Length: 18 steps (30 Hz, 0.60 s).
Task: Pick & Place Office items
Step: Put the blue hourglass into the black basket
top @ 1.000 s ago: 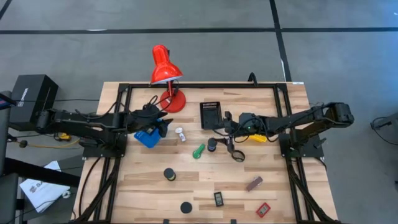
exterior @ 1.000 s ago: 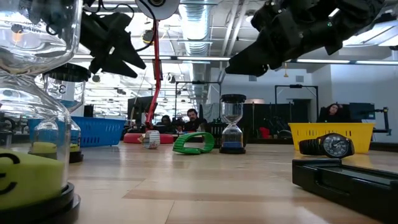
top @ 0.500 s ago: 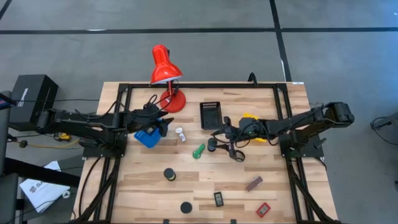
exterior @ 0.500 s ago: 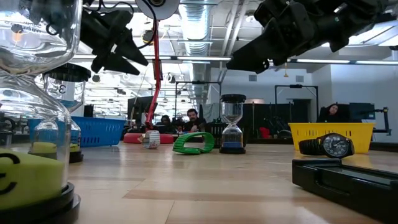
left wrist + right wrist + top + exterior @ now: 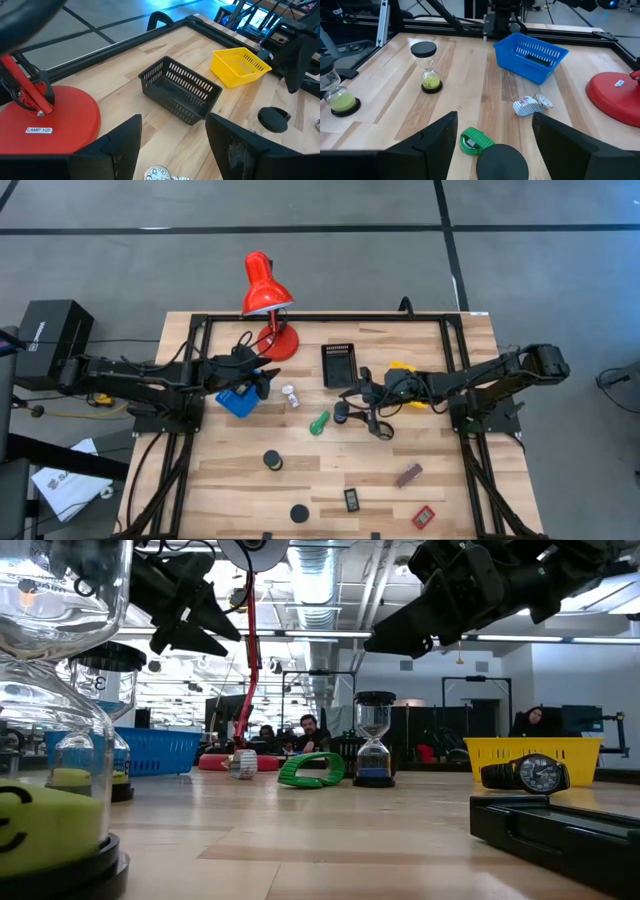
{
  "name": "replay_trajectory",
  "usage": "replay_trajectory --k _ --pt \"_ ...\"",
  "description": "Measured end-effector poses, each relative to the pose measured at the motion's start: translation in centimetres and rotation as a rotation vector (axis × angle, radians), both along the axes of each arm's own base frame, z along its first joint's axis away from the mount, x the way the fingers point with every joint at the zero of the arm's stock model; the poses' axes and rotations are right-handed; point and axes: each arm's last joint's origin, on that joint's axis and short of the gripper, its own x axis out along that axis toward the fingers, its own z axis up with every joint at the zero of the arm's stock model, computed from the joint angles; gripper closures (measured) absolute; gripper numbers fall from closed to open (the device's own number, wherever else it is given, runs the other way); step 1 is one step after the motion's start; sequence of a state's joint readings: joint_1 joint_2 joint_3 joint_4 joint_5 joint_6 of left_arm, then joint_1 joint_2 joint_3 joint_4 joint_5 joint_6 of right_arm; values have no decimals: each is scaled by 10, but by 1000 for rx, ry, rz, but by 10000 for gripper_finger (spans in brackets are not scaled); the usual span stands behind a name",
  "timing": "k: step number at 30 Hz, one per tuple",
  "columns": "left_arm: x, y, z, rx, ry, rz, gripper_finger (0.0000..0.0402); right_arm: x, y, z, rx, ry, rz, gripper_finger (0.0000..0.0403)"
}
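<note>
While above table | left gripper (image 5: 268,380) jaws apart (over blue bin (image 5: 236,400)) | right gripper (image 5: 352,404) jaws apart

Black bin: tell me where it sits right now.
In the high view the black bin sits at the table's far middle, between the red lamp to its left and the yellow bin to its right.

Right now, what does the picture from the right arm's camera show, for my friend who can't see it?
The open right gripper hovers over a black-topped sand timer on a wooden table. Beyond lie a green watch, a small white watch, a blue basket and two more sand timers.
</note>
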State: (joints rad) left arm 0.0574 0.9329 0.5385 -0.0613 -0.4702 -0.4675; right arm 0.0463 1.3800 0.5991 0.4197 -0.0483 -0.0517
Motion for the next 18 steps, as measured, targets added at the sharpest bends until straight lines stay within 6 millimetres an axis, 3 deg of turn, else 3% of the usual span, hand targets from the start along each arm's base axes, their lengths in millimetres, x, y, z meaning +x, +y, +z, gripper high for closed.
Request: replay_trajectory --k 4,11,18 --pt "0 0 0 0 -4 0 187 2 0 -3 0 4 -1 154" --pt "0 0 0 0 -4 0 187 15 -2 -27 -43 29 0 154" --pt "0 0 -1 0 1 0 187 38 -6 -29 -35 76 -24 154"
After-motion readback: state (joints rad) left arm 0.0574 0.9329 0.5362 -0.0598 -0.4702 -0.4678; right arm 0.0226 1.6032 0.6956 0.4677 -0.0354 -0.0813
